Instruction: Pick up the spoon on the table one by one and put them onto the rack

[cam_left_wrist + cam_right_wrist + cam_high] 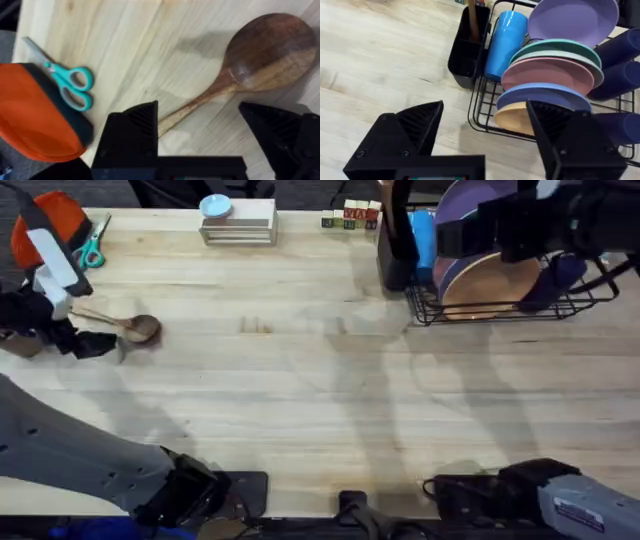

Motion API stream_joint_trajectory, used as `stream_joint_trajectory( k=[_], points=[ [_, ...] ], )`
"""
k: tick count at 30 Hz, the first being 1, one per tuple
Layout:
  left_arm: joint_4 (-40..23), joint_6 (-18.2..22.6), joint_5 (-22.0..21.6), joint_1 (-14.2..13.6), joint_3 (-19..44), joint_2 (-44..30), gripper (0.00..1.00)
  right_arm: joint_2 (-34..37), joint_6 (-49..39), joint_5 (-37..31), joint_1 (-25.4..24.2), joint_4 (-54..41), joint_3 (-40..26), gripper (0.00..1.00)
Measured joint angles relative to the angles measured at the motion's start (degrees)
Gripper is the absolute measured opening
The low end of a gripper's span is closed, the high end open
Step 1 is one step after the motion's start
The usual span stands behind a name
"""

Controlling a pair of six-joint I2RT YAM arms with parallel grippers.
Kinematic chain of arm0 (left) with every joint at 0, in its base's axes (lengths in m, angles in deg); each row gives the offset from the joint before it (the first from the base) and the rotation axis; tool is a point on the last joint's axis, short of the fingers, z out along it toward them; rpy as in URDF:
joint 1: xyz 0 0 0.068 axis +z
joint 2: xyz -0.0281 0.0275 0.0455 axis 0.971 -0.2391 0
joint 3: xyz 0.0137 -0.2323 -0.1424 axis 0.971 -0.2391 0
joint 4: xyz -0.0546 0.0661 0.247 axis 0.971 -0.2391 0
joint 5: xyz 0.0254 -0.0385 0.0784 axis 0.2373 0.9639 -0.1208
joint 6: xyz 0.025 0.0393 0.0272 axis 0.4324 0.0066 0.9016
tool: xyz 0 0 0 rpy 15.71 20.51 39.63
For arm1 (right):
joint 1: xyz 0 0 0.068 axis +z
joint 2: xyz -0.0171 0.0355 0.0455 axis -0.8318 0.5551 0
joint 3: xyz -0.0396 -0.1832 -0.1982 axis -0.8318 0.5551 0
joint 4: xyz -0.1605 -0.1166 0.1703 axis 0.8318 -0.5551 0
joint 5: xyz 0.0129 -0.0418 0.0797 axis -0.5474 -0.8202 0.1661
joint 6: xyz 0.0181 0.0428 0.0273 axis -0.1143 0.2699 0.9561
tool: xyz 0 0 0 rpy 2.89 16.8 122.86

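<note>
A brown wooden spoon (135,328) lies on the table (320,400) at the far left. My left gripper (90,336) is low over it. In the left wrist view the spoon (260,55) has its handle running between my open left gripper (200,132), the handle end beside one finger and not gripped. My right gripper (525,240) hovers over the rack (510,312) at the back right. In the right wrist view it (485,132) is open and empty above the rack (479,107). A wooden handle (472,20) stands in the black utensil holder (464,57).
Teal-handled scissors (93,248) and an orange object (45,222) lie at the back left, close to the left gripper. A white stand (238,228) and small blocks (350,218) sit along the back edge. The rack holds a blue cup (502,45) and coloured plates (550,75).
</note>
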Motion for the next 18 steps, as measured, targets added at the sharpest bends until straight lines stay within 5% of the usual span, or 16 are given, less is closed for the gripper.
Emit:
stream_joint_trajectory(
  k=[18],
  points=[
    [-1.29,-1.84,4.50,0.90,3.35,-4.92,0.993,0.00,0.04,0.02,0.00,0.44,0.00,0.996]
  ],
)
